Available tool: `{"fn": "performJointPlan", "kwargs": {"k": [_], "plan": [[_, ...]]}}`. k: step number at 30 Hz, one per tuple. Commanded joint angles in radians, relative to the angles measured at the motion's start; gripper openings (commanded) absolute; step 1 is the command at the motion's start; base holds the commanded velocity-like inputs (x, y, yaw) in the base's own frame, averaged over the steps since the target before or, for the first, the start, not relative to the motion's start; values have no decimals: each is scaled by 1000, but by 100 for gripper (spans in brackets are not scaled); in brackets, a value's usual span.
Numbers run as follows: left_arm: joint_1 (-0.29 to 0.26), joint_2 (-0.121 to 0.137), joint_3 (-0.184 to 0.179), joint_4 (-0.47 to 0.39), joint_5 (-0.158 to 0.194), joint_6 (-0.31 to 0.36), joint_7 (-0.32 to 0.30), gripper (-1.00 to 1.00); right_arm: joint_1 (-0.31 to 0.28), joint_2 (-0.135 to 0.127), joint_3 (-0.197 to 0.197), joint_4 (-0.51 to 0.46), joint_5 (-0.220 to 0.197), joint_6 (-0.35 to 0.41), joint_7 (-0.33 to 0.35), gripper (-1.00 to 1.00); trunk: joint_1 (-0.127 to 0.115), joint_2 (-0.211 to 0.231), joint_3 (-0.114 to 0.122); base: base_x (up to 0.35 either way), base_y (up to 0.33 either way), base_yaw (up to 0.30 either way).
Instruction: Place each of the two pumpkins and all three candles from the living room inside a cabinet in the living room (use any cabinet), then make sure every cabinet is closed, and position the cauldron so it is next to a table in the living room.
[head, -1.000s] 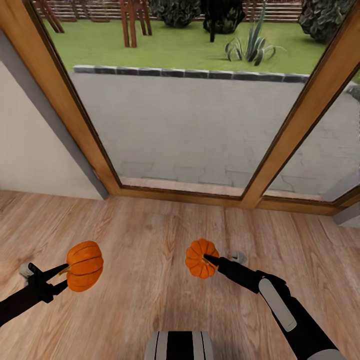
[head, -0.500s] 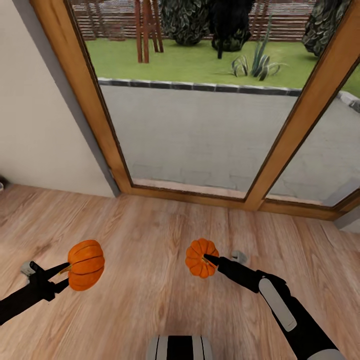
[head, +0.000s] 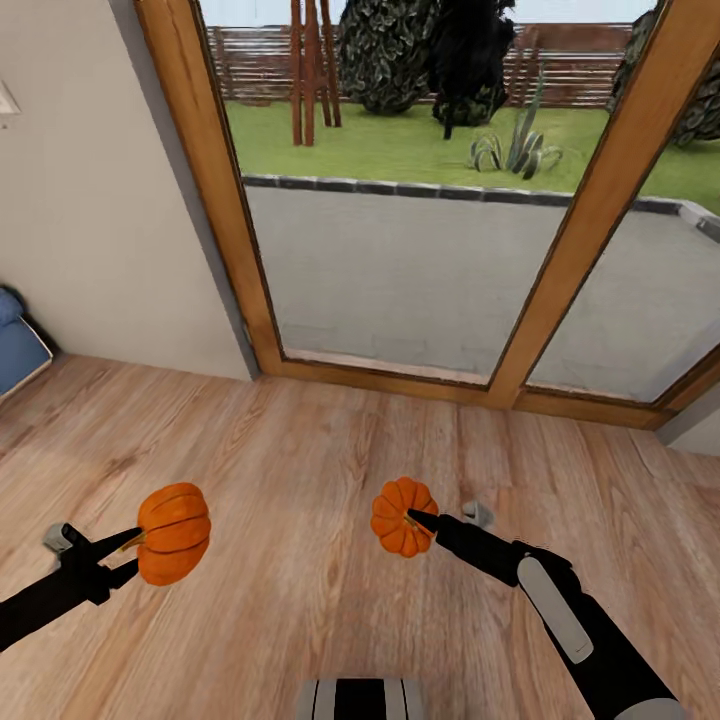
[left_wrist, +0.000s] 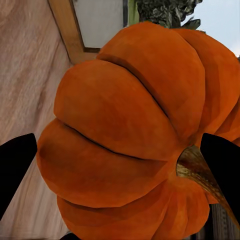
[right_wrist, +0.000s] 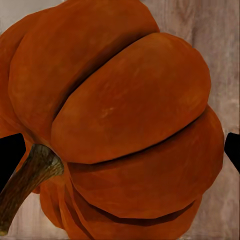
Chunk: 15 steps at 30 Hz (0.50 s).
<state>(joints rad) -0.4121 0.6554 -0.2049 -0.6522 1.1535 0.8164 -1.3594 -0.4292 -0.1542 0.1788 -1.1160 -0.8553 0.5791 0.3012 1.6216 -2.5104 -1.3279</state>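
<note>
The floor (head: 300, 450) is warm brown wood, and ahead there is a big window (head: 420, 260) with thick wooden frames. Outside are grey paving, green grass and dark bushes. A plain pale wall (head: 90, 200) stands on the left, and something blue (head: 18, 345) sits low beside it at the edge.

On the left, the left gripper (head: 128, 557) is held out above the floor. Its two black fingers are spread a little and they pinch the left pumpkin (head: 173, 533) at its stem end. This pumpkin is round, orange and ribbed, and it is up in the air, not on the floor. In the left wrist view the left pumpkin (left_wrist: 135, 135) is very close, with a black finger on each side and the brown stem next to one finger.

Further right, the right gripper (head: 418, 520) holds the right pumpkin (head: 402, 516). Its black tip is pressed into the pumpkin, closed on it. This pumpkin is up in the air too. In the right wrist view the right pumpkin (right_wrist: 120, 125) sits between two black fingers, with its brown stem near one of them.

The two pumpkins are well apart.
</note>
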Motion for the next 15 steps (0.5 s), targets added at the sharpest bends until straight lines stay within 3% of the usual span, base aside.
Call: {"fn": "performJointPlan", "kwargs": {"k": [1,7,15], "plan": [[-2,1,-5,1,10,12,-4,-100,0,-1,1,-1,-11,4,-2,-100,-1,0,-1,-340,0,146],[-2,1,-1,2,11,12,-4,-100,0,-1,1,-1,-7,4,-2,-100,-1,0,-1,-310,-47,38],[-2,1,5,2,11,12,-10,-100,0,-1,1,-1,-2,4,-2,-100,-1,0,-1,-183,-238,9]]}}
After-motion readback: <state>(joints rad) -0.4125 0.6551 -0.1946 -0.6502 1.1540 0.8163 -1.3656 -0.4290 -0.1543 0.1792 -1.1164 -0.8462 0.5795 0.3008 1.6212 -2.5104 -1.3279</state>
